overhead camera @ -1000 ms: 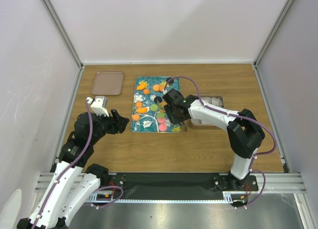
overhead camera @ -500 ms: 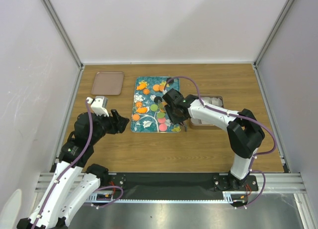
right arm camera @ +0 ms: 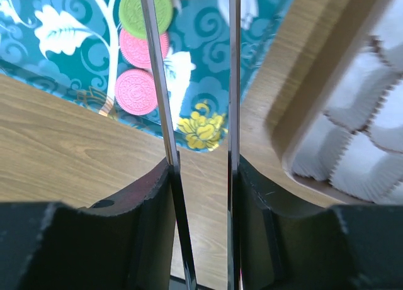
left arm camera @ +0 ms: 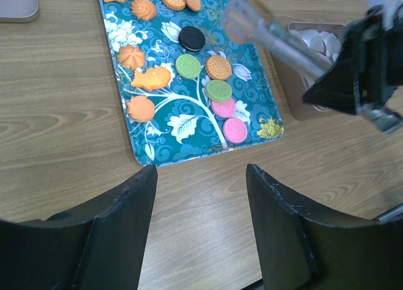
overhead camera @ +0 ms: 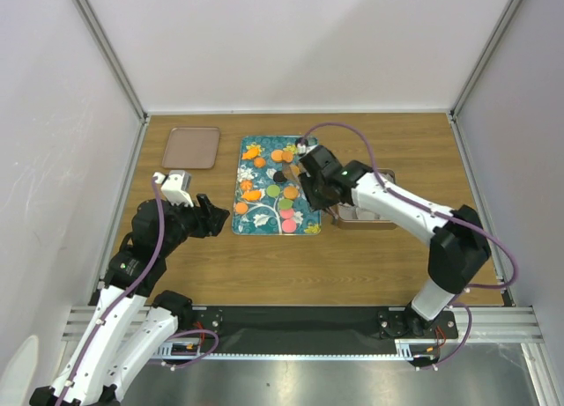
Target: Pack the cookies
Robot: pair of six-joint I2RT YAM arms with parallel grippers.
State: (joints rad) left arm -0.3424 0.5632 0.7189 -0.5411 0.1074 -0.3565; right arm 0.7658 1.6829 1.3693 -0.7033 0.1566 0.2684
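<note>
Silver metal tongs (right arm camera: 153, 82) are clamped in the right gripper (right arm camera: 201, 177), with the blades parted. The small round orange, black, green and pink cookies (left arm camera: 187, 65) are laid on the teal floral tray (left arm camera: 165, 134), ahead of the left gripper (left arm camera: 200, 173), which is partly open and empty.

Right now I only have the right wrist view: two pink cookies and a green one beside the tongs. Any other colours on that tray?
Observer: Yes. The left wrist view shows a black cookie near the middle of the teal tray.
Operator: Where's the left tool?
Observer: The left tool hangs open over the table, on the tray's near side, holding nothing.
Operator: And my tongs' tip?
Observer: The tongs slant from the right tool out to the tray's right edge; the tip is blurred.
</note>
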